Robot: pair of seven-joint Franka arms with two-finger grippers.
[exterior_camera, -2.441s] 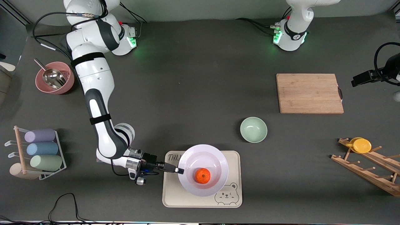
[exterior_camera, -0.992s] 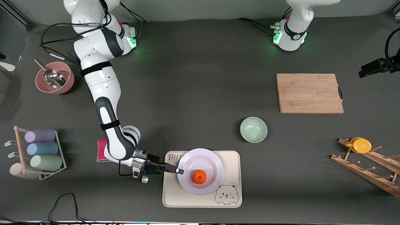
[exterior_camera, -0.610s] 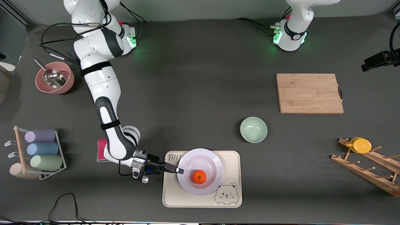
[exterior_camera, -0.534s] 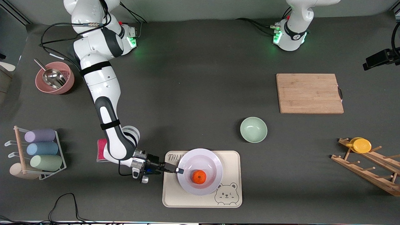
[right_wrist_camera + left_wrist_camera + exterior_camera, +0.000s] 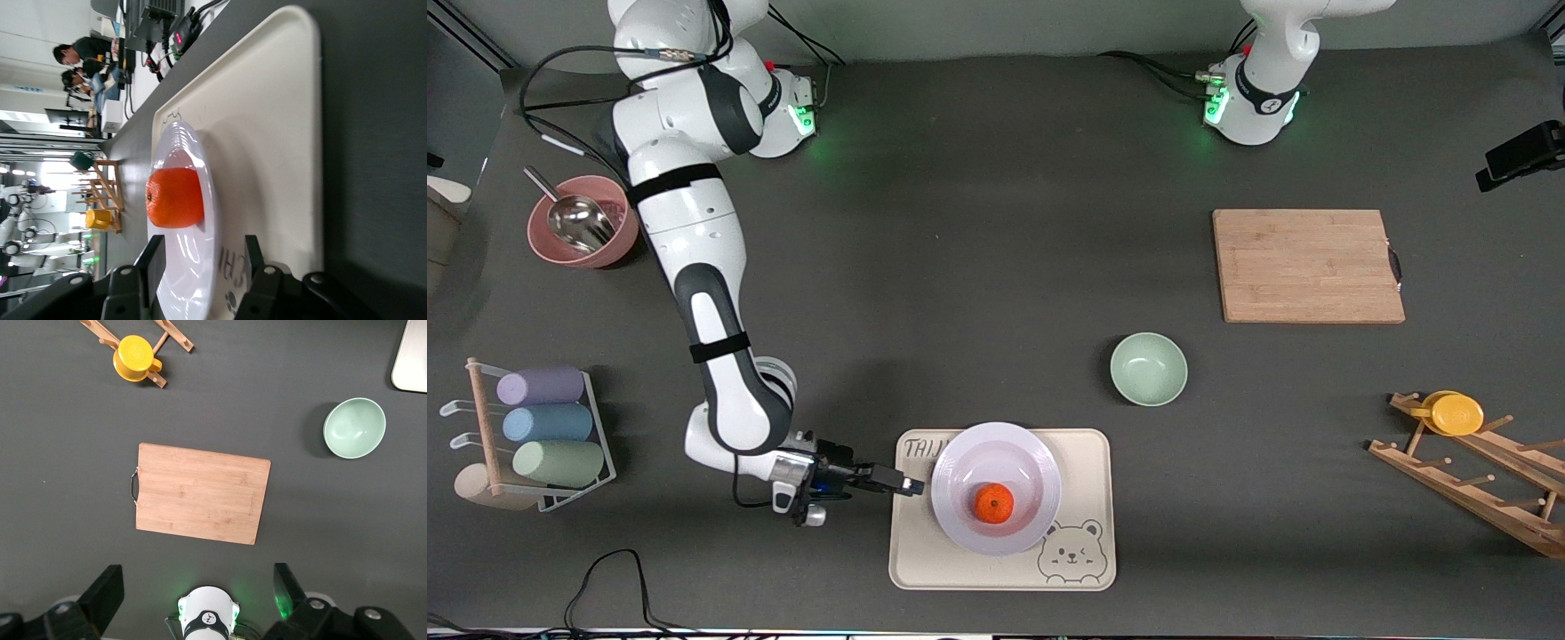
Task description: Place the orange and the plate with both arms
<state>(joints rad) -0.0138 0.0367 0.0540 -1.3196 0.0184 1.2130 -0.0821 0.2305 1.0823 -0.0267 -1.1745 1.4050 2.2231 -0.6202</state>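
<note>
Two arms: right gripper (image 5: 911,487), fingers (image 5: 150,261) spread, sits just off the rim of the plate (image 5: 996,488), which rests on the tray (image 5: 925,560) holding the orange (image 5: 993,502); left gripper (image 5: 197,597), fingers spread, waits above the cutting board (image 5: 200,493); the glossy, likely slippery, breakable plate is best pinched by its rim.

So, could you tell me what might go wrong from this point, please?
1. The right gripper, open, sits just off the rim of the glossy white plate on the beige bear tray; a sideways drift could nudge the plate.
2. The small round orange lies loose in the well, so a bump might roll it.
3. The left gripper hangs open above the wooden cutting board; descending carelessly could strike it.
</note>
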